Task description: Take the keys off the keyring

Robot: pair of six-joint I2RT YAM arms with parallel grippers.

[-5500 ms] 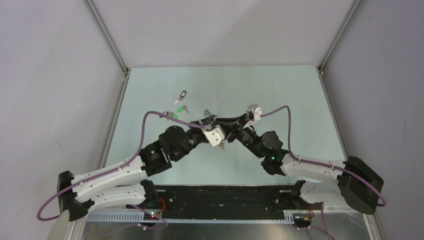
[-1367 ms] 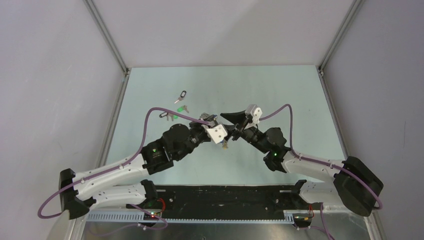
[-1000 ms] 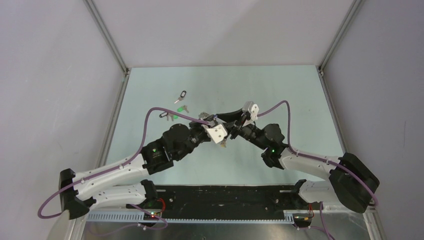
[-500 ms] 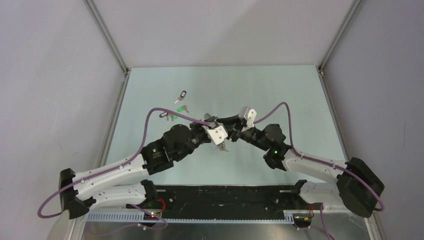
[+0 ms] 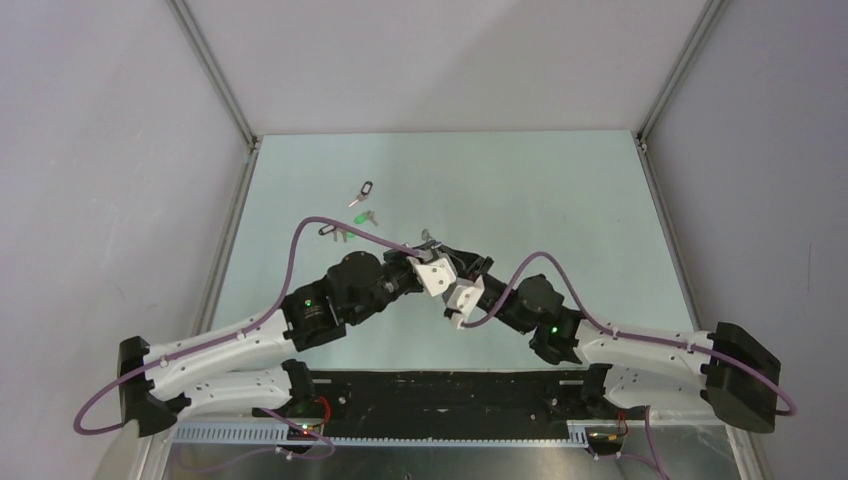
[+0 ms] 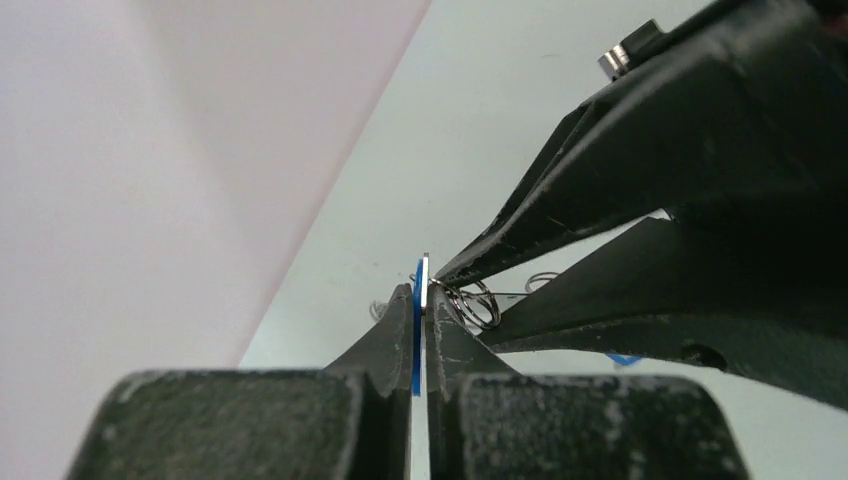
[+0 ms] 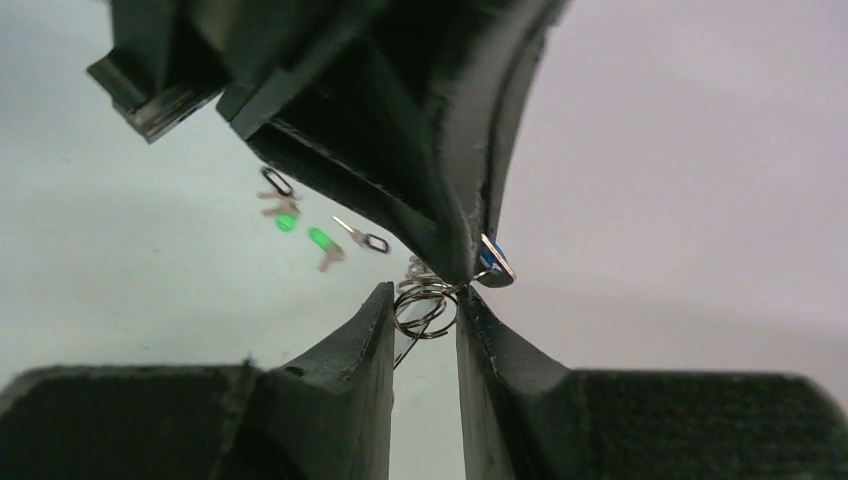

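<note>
Silvery wire coils of the keyring [image 7: 424,305] are held above the pale-green worktop [image 5: 560,190], near its middle, between the two arms. The keyring is caught between the right jaws, which are closed narrowly on it from both sides. A blue-headed key [image 6: 417,290], touching the keyring, is pinched flat by the left jaws, which are pressed together. Each wrist view is largely blocked by the other arm's black fingers [image 6: 640,160]. Well apart, left of the worktop's middle, loose green-headed keys [image 7: 320,240] and a black-tagged key [image 5: 364,189] are seen, with a purple cable [image 5: 345,227] arched just beside them.
</note>
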